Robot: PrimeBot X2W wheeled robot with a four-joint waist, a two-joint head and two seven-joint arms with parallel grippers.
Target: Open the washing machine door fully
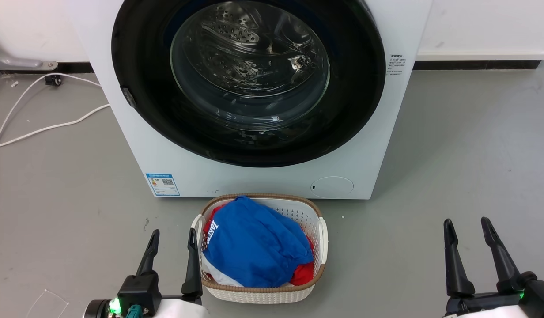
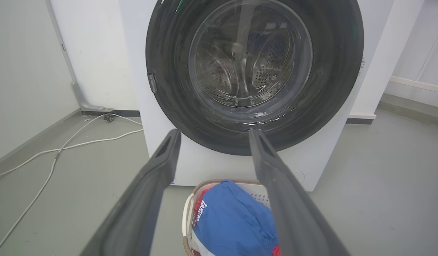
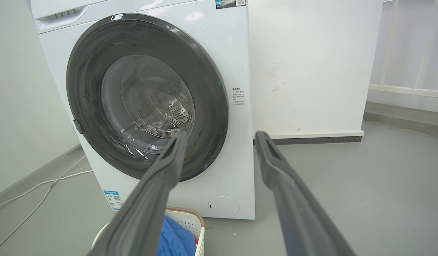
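Note:
The white washing machine [image 1: 254, 176] stands straight ahead on the grey floor. Its round glossy black washing machine door [image 1: 139, 66] lies shut flat against the front, and the steel drum shows through the clear glass bowl [image 1: 250, 62]. A small latch tab [image 1: 128, 97] sits on the door's left edge. My left gripper [image 1: 173, 236] is open at the lower left, well short of the machine. My right gripper [image 1: 467, 225] is open at the lower right, empty. The door [image 2: 169, 71] and machine [image 2: 212, 167] fill the left wrist view; the door [image 3: 84, 78] also faces the right wrist view.
A white laundry basket [image 1: 323, 234] with blue and red clothes [image 1: 254, 243] stands on the floor right before the machine, beside my left gripper. White cables [image 1: 42, 128] trail over the floor at the left. A white wall [image 1: 475, 26] runs behind at the right.

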